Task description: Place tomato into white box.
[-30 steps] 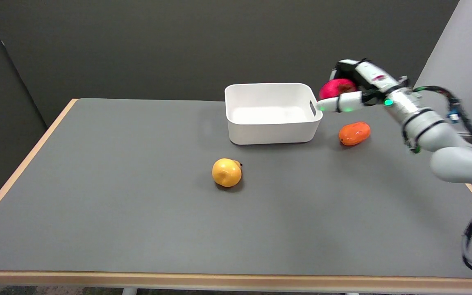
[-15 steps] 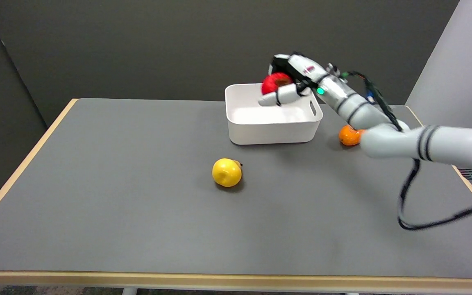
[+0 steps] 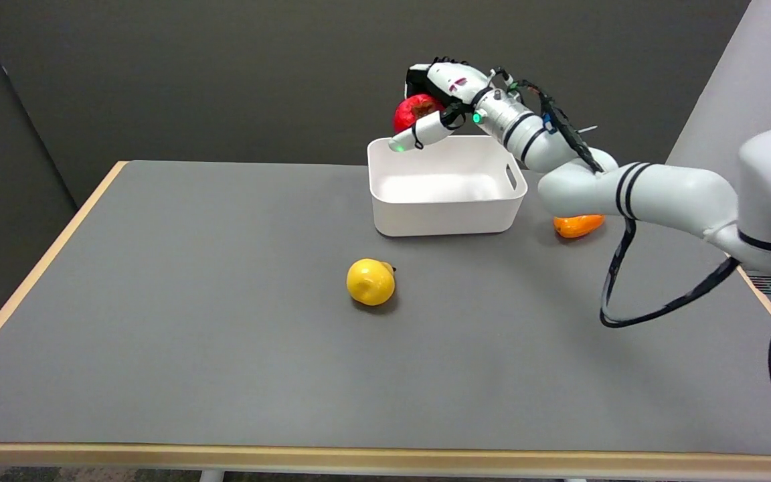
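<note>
Our right hand (image 3: pixel 434 100) carried the tomato (image 3: pixel 415 111) farther left, gripping it tight above the white box's (image 3: pixel 446 201) back-left corner.

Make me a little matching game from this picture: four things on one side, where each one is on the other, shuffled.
Things:
1. tomato
2. box
3. yellow fruit
4. orange fruit

Places:
A. on the table, partly hidden under the arm
B. alone on the table, nearer the camera than the box
C. held in the right hand, above the box's far left corner
D. standing on the table's far side, nothing in it

Pairs: 1-C, 2-D, 3-B, 4-A
</note>
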